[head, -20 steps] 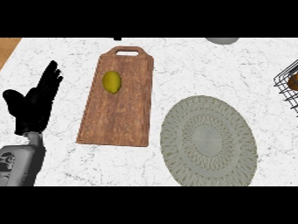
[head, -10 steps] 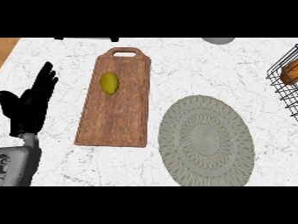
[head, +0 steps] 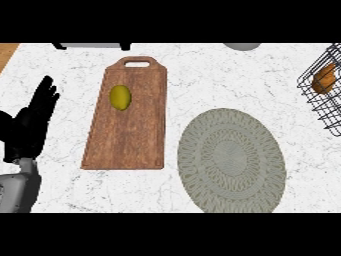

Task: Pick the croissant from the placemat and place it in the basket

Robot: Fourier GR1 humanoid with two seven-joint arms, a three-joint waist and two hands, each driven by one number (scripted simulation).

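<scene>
A: Where's the croissant right now?

B: Inside the wire basket at the far right edge of the bench. It shows as a tan shape behind the wires, long axis running up and slightly rightward. The round grey placemat lies bare, nothing on it.

A: So the task's thing is off the placemat. Which hand is near it?

B: No hand shows near it. The only one in view is the left hand, at the left edge, well apart from the basket, with the cutting board and the placemat between them. The croissant lies far to its right and a little further up the bench.

A: And that hand's pose?

B: Forearm coming up from the lower left corner, palm upright, fingers straight and pointing away from the robot, thumb out to the side. It holds nothing; it reads as resting.

A: The right hand?

B: Out of view, so I can't say anything about it.

A: What's left, then?

B: Judging by how things lie, the placing looks still to be done. I can't tell whether the croissant rests on the basket floor or leans on the wires.

A: Anything else on the bench?

B: A yellow-green fruit lies on the board's upper half, long axis along the board.
</scene>
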